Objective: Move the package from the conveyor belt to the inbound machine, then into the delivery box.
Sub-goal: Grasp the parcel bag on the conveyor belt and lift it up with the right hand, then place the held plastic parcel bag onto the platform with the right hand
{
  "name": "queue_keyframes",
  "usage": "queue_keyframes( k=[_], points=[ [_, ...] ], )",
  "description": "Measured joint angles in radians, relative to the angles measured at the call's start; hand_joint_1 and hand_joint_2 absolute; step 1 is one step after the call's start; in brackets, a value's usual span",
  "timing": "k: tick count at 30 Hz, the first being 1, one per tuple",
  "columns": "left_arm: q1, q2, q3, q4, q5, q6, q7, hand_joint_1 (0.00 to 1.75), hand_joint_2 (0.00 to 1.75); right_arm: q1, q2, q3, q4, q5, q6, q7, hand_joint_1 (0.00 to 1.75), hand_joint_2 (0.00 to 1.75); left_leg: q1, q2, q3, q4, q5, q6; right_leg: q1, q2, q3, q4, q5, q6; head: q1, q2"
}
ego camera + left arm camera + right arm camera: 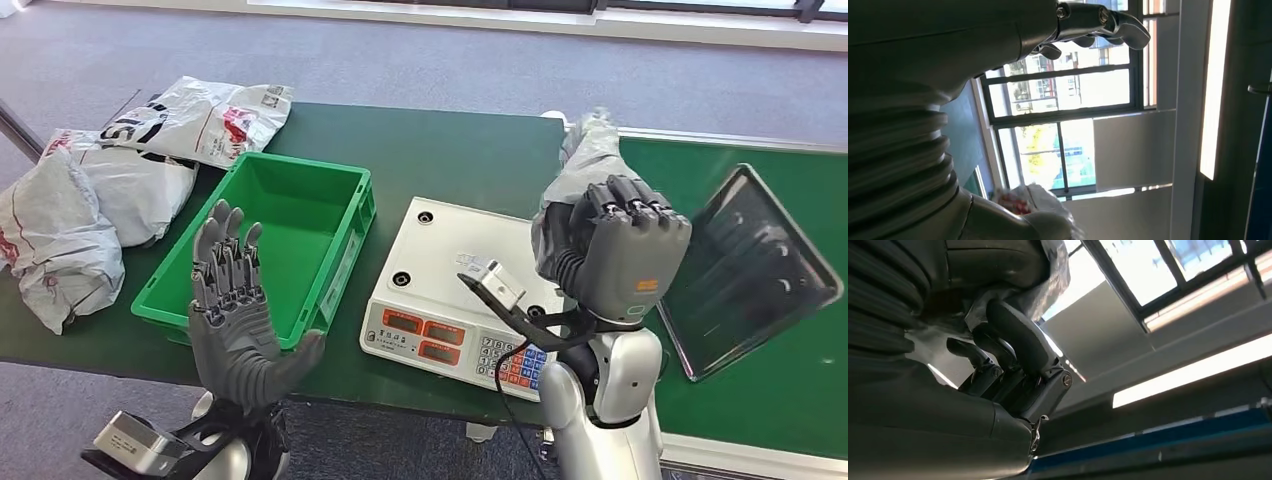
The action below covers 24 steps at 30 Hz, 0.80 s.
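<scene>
Scanning left to right, the scene holds these items:
Loose packages: three grey-white poly bags [95,190] lying at the left end of the green desk [450,150], touching one another, one reaching the far corner of the crate.
Delivery box: one green plastic crate [262,245], open-topped, just left of the scale.
Left hand [235,305]: one, raised upright in front of the crate, palm facing right, fingers [225,250] spread apart, holding nothing.
Inbound machine: one white weighing scale [455,290] with three red displays and one keypad, between crate and right hand.
Right hand [620,250]: one, fingers [998,347] curled tight around the held package.
Package [585,160]: one grey bag, gripped by the right hand, lifted above the scale's right edge.
Tray: one dark glossy tray [750,265] on the green conveyor belt [790,400], far right.
</scene>
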Motion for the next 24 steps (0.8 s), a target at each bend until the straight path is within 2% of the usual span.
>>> queue_keyframes(
  k=[8, 24],
  points=[
    [-0.009, 0.008, -0.010, 0.018, 0.000, 0.001, -0.003, 0.00, 1.75, 0.002, -0.003, 0.055, -0.061, -0.019, 0.031, 0.004, 1.75, 1.75, -0.001, 0.002, 0.000, 0.000, 0.000, 0.000, -0.001, 0.001, -0.001, 0.000, 0.001, 0.001, 0.000, 0.000],
    [-0.009, 0.009, -0.010, 0.023, 0.000, 0.001, -0.003, 0.00, 1.75, 0.002, -0.003, 0.063, -0.074, -0.020, 0.031, 0.003, 1.75, 1.75, -0.001, 0.002, 0.000, 0.000, 0.000, 0.000, -0.001, 0.001, -0.001, 0.000, 0.001, 0.001, 0.000, 0.000]
  ],
)
